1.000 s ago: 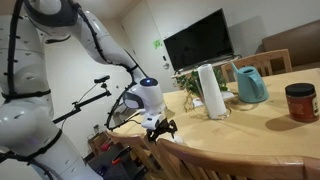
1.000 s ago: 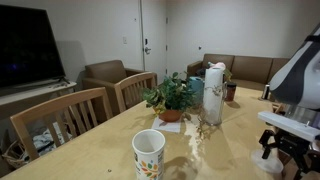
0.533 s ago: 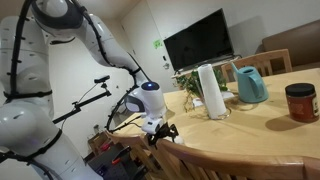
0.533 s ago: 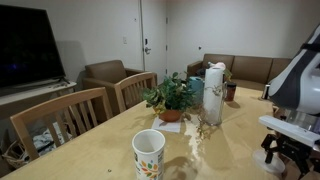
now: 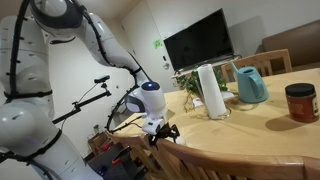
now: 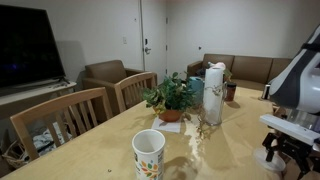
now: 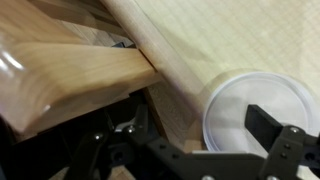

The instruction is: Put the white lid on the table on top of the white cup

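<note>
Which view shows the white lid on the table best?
The wrist view: the white lid lies close, round and flat on the table near its edge. In both exterior views it can be made out beside the gripper.

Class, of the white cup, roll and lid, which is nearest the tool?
The white lid, flat right under the tool; the white cup and white roll stand farther off.
</note>
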Controlling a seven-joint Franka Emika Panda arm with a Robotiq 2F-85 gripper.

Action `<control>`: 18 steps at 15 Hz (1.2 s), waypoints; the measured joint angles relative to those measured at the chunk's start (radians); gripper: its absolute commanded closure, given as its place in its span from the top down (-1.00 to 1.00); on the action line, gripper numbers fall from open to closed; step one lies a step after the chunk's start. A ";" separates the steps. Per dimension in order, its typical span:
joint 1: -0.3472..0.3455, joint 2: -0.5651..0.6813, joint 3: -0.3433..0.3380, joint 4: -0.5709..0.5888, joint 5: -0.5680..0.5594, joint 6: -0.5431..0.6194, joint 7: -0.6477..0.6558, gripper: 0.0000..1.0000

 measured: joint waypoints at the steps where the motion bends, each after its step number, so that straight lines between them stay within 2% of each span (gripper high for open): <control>1: 0.000 0.000 0.000 0.000 0.000 0.002 0.000 1.00; 3: 0.000 0.000 0.000 0.000 0.000 0.003 0.000 1.00; 5: 0.000 0.000 0.000 0.000 0.001 0.003 0.000 0.47; 14: -0.001 0.004 0.012 0.017 0.104 0.007 -0.106 -0.87; 15: -0.001 0.005 0.012 0.017 0.119 0.007 -0.118 -0.98; 18: -0.001 -0.001 0.016 0.001 0.152 0.004 -0.150 -1.00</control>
